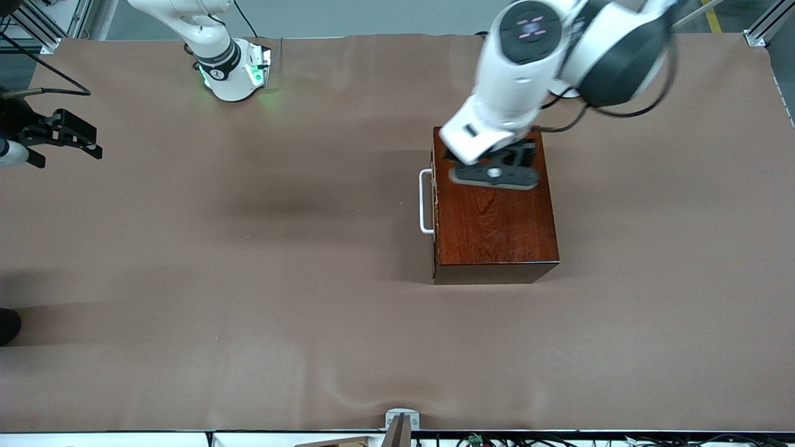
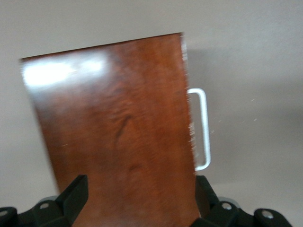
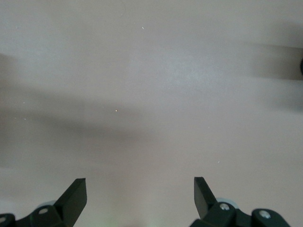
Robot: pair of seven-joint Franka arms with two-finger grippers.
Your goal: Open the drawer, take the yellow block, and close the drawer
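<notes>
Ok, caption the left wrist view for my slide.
Open left gripper above the wooden box, drawer handle sticking out, drawer shut.

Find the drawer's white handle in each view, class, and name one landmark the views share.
Front view: white handle on the wooden box's side toward the right arm's end.
Left wrist view: handle beside the box edge.
Right wrist view: not in it.
Shared landmark: the box's glossy top.

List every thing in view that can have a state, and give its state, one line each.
drawer: shut, flush with the box front.
handle: untouched, nothing around it.
wooden box: upright on the table, nothing resting on it.
left gripper: open, empty, over the box top.
right gripper: open, empty, waiting over bare table at the right arm's end.
yellow block: not visible.
</notes>
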